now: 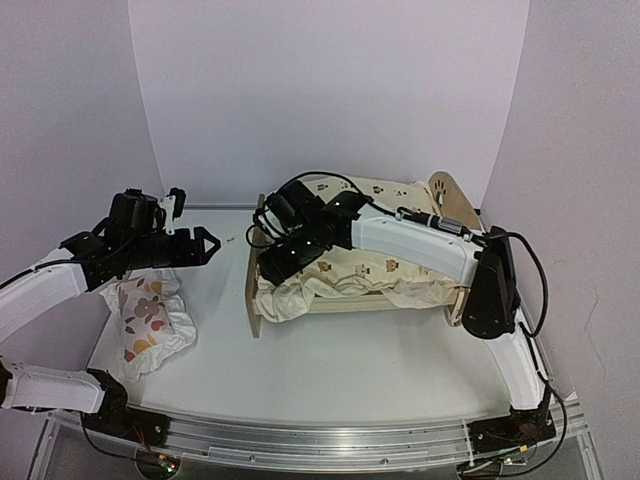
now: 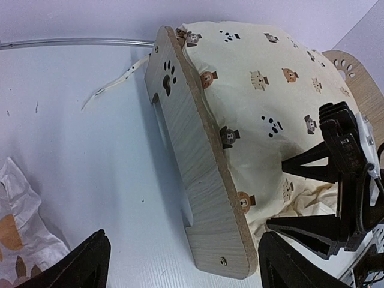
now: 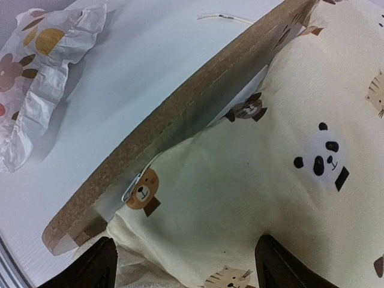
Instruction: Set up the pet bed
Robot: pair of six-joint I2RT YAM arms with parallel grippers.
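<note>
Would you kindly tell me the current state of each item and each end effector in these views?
Pet bed: upright on the table, cushion inside.
Cushion: lying in the bed, rumpled along its near edge.
Tie: loose on the table, unfastened.
Pillow: crumpled on the table, outside the bed.
Left end effector: open, empty, facing the footboard.
Right end effector: open, low over the cushion.
</note>
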